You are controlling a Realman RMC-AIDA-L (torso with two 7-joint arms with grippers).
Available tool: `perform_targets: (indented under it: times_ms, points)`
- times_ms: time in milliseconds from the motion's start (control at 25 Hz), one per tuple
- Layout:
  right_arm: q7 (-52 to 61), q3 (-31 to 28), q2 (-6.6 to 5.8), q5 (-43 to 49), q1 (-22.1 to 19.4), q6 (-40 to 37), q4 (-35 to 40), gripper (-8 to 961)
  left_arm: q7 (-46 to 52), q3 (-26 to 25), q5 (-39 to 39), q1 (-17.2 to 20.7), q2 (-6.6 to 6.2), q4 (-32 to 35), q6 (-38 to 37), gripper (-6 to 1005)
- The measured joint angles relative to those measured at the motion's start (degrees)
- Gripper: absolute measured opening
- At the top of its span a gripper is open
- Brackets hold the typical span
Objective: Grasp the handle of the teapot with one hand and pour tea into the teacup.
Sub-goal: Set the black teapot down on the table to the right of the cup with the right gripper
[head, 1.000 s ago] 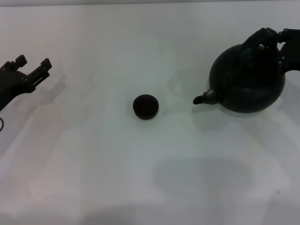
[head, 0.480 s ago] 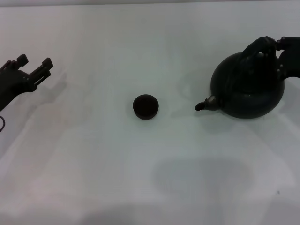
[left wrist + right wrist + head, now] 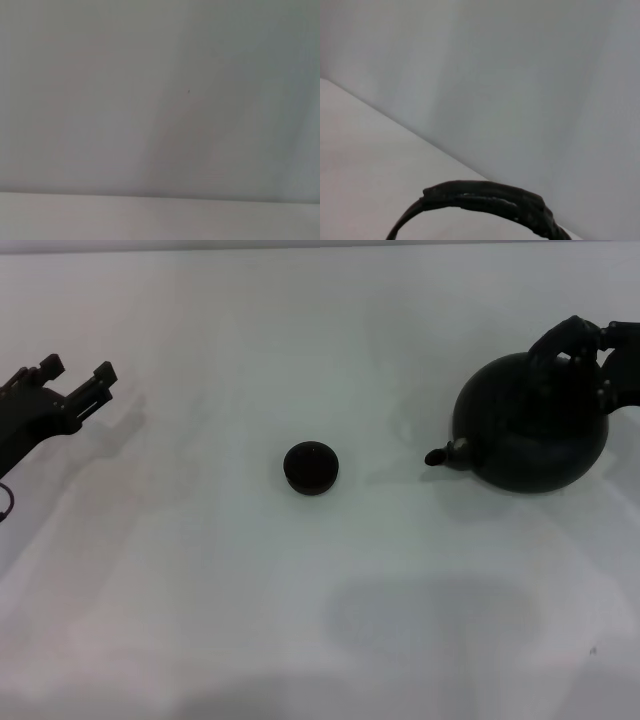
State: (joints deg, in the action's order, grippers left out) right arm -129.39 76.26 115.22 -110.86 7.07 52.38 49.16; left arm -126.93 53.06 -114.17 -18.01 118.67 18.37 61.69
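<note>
The large black teapot (image 3: 528, 430) is at the right of the white table (image 3: 300, 620), its spout (image 3: 437, 455) pointing left toward the teacup. The small dark teacup (image 3: 311, 468) stands at the table's middle, well apart from the spout. My right gripper (image 3: 588, 340) is at the teapot's top right, shut on the arched black handle (image 3: 562, 338). The handle also shows as a dark arc in the right wrist view (image 3: 485, 199). My left gripper (image 3: 74, 377) is open and empty at the far left.
The left wrist view shows only a bare pale surface. A faint shadow (image 3: 430, 620) lies on the table near the front.
The teapot has shifted a little to the right with my right gripper, its spout drawing away from the teacup. The cup and the left arm have not moved.
</note>
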Motion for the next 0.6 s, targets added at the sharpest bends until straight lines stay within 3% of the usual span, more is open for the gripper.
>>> perform_targets:
  times_ms: [600]
  points:
    - [-0.07, -1.65, -0.17, 0.51, 1.46, -0.34, -2.46, 159, -0.25, -0.12, -0.10, -0.09, 0.03, 0.00, -0.87, 802]
